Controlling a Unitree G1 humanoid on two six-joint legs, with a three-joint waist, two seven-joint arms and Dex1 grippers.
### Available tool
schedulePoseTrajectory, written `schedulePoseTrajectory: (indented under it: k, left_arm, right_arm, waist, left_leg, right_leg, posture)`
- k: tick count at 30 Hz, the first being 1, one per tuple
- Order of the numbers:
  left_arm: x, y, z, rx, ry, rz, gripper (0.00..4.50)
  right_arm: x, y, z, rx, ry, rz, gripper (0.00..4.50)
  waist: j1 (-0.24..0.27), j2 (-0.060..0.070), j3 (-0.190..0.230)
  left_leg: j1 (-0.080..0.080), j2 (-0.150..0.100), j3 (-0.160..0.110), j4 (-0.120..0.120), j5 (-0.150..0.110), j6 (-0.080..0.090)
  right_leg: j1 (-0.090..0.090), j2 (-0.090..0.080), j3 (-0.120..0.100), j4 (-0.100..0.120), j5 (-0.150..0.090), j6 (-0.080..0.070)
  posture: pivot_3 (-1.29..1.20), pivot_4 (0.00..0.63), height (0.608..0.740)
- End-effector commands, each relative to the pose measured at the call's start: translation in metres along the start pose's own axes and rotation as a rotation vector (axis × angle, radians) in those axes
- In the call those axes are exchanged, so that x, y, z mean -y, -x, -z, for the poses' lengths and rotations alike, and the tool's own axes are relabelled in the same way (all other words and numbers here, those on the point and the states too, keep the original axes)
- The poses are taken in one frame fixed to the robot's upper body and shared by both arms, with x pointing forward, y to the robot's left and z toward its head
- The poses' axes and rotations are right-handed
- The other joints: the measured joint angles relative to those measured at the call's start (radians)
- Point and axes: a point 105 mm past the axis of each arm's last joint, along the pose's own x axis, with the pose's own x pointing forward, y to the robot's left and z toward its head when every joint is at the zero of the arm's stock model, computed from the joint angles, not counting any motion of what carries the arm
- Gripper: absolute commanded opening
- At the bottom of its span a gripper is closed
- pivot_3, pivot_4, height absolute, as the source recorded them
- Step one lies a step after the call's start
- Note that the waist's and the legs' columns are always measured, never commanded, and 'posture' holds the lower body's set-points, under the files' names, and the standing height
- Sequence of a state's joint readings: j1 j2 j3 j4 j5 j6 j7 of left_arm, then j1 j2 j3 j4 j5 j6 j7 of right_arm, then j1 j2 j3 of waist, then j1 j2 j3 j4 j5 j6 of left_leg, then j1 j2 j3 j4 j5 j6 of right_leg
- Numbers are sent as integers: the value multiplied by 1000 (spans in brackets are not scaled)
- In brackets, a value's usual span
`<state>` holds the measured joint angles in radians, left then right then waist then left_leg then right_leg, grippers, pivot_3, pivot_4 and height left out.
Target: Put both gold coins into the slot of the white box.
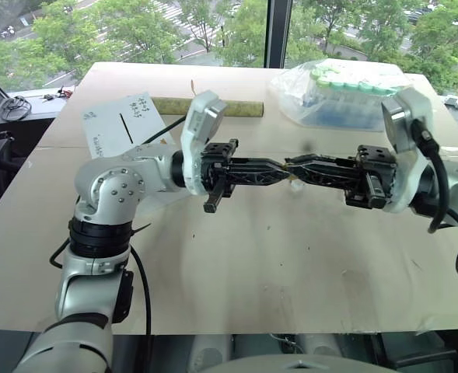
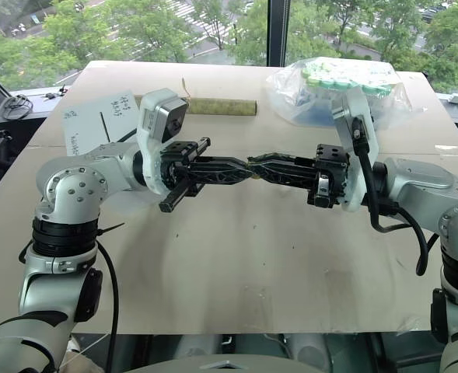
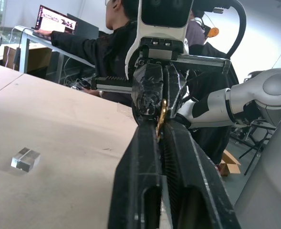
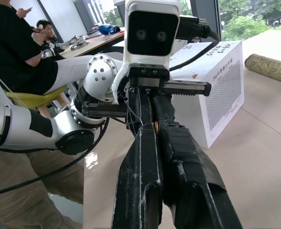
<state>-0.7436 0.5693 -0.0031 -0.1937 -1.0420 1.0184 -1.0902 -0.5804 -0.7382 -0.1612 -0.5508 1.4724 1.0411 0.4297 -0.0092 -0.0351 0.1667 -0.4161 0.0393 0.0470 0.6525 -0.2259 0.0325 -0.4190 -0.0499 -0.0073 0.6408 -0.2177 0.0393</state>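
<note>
While the two tools meet tip to tip above the middle of the counter point(image 1: 236, 264), a gold coin point(image 3: 162, 114) stands on edge where their tips join; the left tool point(image 1: 281, 172) and right tool point(image 1: 294, 169) are both clenched on it. At the far left sits the white box point(image 1: 120, 124), its slot point(image 1: 125, 127) facing up, and at the far right a bag of tubes point(image 1: 345, 93).

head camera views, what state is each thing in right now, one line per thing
left gripper: shut on the gold coin, tip to tip with the right gripper
right gripper: shut on the same gold coin
white box: on the table, slot facing up, untouched
bag of green-capped tubes: closed, resting at the far edge
</note>
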Motion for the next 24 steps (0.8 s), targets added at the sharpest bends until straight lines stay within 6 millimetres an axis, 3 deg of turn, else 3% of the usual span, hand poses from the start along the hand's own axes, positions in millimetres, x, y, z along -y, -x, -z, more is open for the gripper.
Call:
schedulePoseTrajectory:
  k: [1,24]
  left_arm:
    - [4,-3,-8,6,-45,19,176]
    - [5,1,-7,26,-44,12,176]
  right_arm:
    - [-11,-2,-4,15,29,-44,0]
    - [-12,-2,-6,25,44,-49,0]
  waist:
    - [0,0,0]
    - [0,0,0]
  left_leg:
    - [0,0,0,0,0,0]
    - [0,0,0,0,0,0]
  right_leg:
    - [0,0,0,0,0,0]
    - [0,0,0,0,0,0]
  posture:
    - [0,150,740]
    - [0,150,740]
